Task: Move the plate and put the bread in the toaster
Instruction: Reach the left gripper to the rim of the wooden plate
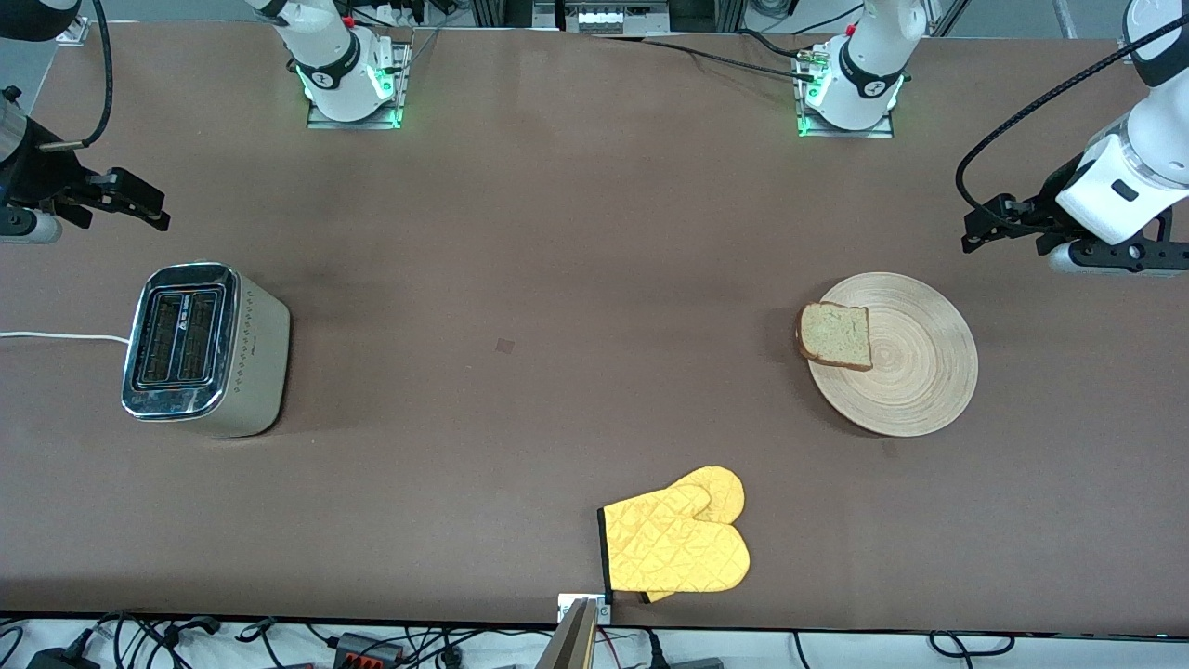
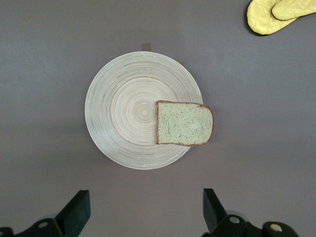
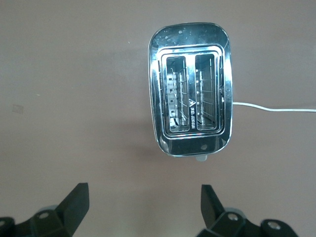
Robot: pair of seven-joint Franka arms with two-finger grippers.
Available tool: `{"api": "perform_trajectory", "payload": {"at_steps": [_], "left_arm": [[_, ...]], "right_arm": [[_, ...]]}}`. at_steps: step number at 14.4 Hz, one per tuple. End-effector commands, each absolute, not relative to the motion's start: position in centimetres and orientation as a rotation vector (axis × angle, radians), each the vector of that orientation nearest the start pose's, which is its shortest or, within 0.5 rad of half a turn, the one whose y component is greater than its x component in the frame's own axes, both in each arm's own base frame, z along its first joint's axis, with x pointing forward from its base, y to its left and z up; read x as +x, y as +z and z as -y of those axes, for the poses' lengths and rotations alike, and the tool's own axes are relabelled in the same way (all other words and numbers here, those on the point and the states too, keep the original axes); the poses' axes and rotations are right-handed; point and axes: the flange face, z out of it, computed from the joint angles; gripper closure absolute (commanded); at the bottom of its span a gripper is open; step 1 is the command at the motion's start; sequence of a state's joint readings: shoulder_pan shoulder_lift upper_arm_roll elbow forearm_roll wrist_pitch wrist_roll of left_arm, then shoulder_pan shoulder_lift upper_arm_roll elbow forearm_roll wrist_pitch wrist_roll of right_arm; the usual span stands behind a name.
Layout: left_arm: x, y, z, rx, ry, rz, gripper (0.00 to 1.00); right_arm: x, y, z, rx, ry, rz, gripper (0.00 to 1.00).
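A round wooden plate (image 1: pixel 920 390) lies toward the left arm's end of the table. The slice of bread (image 1: pixel 836 335) rests flat on its rim, on the side toward the right arm's end, and overhangs the edge a little. The left wrist view shows the same plate (image 2: pixel 123 113) and bread (image 2: pixel 184 123). My left gripper (image 1: pixel 986 223) hangs open and empty over bare table beside the plate; its fingertips (image 2: pixel 79 200) stand wide apart. The toaster (image 1: pixel 204 348) stands at the right arm's end, both slots (image 3: pixel 190 94) empty. My right gripper (image 1: pixel 139 200) hovers open and empty beside it.
A yellow oven mitt (image 1: pixel 678 544) lies near the table's front edge, about midway along it, nearer the camera than the plate. The toaster's white cord (image 1: pixel 56 336) runs off the right arm's end. Brown tabletop spreads between toaster and plate.
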State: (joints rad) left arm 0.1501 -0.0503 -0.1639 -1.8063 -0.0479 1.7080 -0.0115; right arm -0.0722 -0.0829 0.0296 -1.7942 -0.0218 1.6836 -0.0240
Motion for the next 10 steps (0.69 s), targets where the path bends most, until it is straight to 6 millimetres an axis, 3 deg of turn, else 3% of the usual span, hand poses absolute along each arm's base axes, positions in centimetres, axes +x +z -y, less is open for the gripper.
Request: {"api": "perform_trajectory", "payload": {"at_steps": [1,4,7,8,10], "left_arm": [[53.6,55.8,1.7,-3.188,0.091,0.027,0.0],[54.0,56.1,1.5,-3.194,0.079,0.035,0.0],[54.7,54.9,0.2,-3.203,0.112,0.068,0.0],[55.2,53.9,-1.3,-3.229,0.137,0.118,0.0],[56.5,51.0,-6.3,-3.33,0.206,0.301,0.0]], "right_arm": [[51.8,57.5,2.3,-3.15,0.063,-0.014,0.0],[52.1,57.7,2.5,-3.147,0.049,-0.024,0.0],[52.2,57.6,2.4,-3.147,0.042,-0.019,0.0],[52.2,57.6,2.4,-3.147,0.042,-0.022,0.0],[52.3,57.6,2.4,-3.147,0.039,-0.022,0.0]]}}
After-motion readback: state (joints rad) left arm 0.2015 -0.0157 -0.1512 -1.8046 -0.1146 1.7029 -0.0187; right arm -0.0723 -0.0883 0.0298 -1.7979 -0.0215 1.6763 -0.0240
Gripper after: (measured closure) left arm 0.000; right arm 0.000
